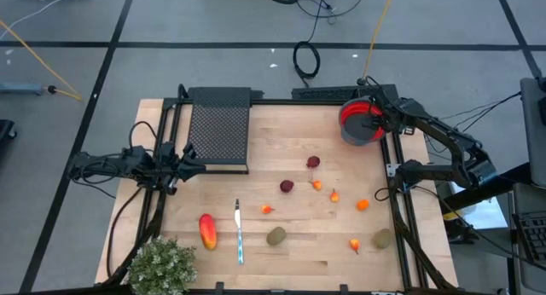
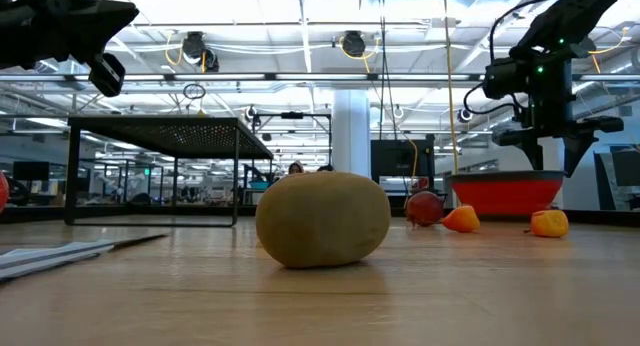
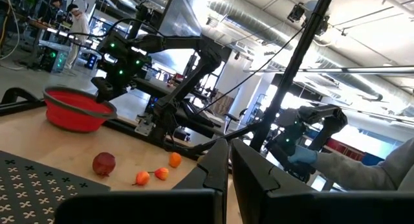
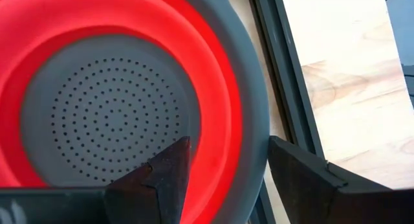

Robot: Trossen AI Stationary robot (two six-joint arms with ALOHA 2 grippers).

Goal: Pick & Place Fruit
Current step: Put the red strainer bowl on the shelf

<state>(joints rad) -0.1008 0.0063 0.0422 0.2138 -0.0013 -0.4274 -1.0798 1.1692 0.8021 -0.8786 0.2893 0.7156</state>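
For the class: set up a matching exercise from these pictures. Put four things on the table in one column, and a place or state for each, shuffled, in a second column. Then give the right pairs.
Things:
1. red colander
2. elongated red-orange fruit
3. knife
4. left gripper

Places or states:
A. shut, holding nothing, beside the black mesh rack
B. at the table's far right corner, under the right gripper
C. near the green plant, on the knife's left
D. between the red-orange fruit and a kiwi-like oval

Pairs: 1-B, 2-C, 3-D, 4-A
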